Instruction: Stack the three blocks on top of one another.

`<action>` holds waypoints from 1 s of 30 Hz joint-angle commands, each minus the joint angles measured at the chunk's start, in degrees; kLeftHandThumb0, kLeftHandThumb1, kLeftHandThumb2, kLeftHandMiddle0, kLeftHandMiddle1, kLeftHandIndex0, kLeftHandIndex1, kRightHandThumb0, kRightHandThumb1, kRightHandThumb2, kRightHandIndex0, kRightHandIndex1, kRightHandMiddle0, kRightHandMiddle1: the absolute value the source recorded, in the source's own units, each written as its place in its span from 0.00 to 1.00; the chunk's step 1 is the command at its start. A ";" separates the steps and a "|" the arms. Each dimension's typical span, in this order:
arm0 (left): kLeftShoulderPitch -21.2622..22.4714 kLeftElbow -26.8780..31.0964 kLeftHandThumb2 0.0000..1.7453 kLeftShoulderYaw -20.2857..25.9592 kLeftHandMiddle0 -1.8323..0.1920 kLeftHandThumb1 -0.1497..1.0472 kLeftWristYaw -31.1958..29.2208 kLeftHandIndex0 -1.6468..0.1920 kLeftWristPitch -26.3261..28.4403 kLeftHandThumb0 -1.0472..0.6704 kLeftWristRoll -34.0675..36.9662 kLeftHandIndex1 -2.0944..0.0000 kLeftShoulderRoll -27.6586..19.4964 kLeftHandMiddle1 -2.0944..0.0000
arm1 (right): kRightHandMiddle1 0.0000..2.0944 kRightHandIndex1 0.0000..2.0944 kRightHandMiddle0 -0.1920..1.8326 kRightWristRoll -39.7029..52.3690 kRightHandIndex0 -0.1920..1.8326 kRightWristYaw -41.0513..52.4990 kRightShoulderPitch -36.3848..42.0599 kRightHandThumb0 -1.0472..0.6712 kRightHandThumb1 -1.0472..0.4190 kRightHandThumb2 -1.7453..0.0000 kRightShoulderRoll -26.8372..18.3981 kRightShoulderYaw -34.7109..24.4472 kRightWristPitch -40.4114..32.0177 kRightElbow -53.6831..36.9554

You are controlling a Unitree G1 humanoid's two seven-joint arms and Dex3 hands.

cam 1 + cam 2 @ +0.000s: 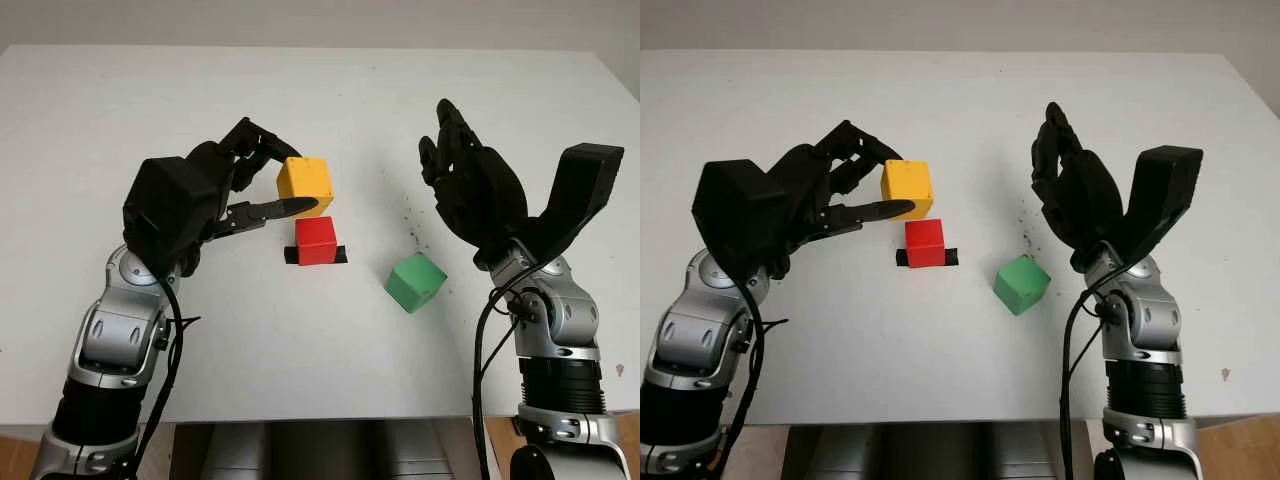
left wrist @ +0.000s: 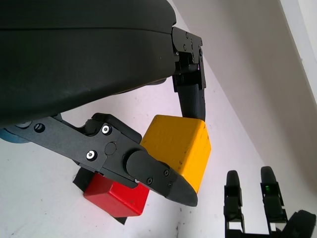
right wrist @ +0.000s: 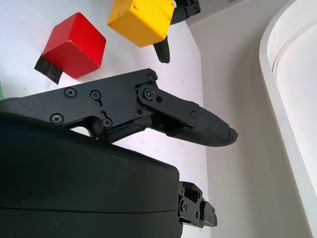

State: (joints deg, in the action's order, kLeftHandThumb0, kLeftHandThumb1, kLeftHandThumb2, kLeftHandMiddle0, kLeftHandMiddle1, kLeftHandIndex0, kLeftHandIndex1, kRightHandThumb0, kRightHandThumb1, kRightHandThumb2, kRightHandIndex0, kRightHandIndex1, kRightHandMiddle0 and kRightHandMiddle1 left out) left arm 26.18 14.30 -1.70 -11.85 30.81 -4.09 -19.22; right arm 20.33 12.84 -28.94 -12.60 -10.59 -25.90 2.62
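While the left hand clamps the yellow block between its fingers just above the red block, lowering squarely comes next; the open right hand hovers beyond the green block.

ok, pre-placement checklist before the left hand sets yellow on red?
1. Left hand grips yellow block: ok, fingers on opposite faces.
2. Yellow clear of red block: ok, held above it.
3. Yellow aligned over red: not ok, looks offset and tilted.
4. Red sits on the black mark: ok.
5. Right hand out of the way: ok, open, raised above the green block.
6. Green on the table, reachable next: ok.
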 commanded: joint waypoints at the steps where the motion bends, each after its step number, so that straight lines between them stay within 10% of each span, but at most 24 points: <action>1: -0.25 1.30 0.03 -0.68 0.79 0.98 0.51 0.81 -0.24 0.40 -0.64 0.08 0.58 0.97 | 0.00 0.00 0.00 0.00 0.00 0.33 0.54 0.23 0.00 0.56 0.03 -0.18 1.00 -0.90; 30: -1.07 -2.37 0.03 -2.58 0.79 0.95 0.68 0.74 -2.89 0.37 -3.42 0.09 2.81 0.94 | 0.00 0.00 0.00 0.14 0.00 -0.24 0.41 0.23 0.00 0.57 0.08 -0.46 0.41 -1.42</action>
State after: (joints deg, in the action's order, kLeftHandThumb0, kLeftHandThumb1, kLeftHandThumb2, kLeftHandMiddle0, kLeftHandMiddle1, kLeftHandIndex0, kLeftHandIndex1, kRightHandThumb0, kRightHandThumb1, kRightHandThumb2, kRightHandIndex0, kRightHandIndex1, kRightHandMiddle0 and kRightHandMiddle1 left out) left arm 25.86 11.80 -4.04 -11.25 27.79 -7.40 -16.80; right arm 20.38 12.51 -28.91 -12.14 -10.72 -25.51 2.48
